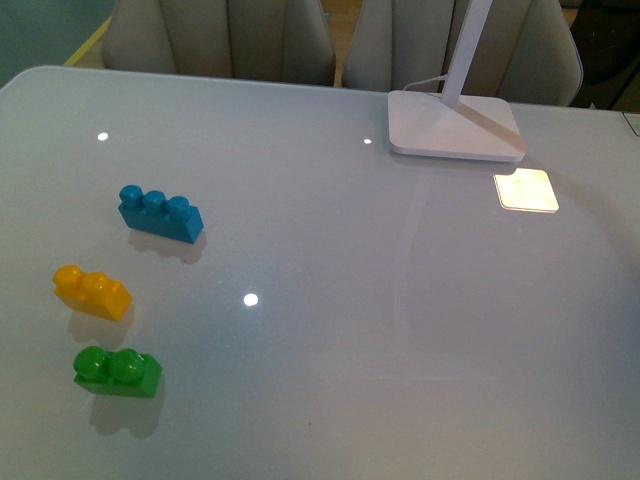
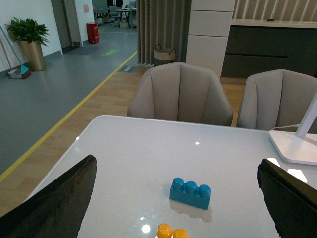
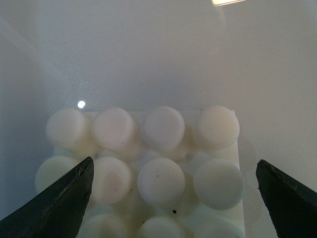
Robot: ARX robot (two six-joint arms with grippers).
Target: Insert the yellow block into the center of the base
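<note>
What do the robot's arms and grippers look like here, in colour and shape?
Of the left gripper only two fingers show: dark, nearly black, matte, wedge-shaped and narrowing to a point. The right gripper has fingers of the same kind. No cables, markings or arm links are visible. The front view shows neither arm.

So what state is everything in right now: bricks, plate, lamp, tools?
yellow block: loose on table, studs up.
green brick: loose, studs up.
blue brick: loose, studs up.
base: visible studs bare.
lamp: apparently lit.
left tool: open, empty.
right tool: open, empty, above base.
</note>
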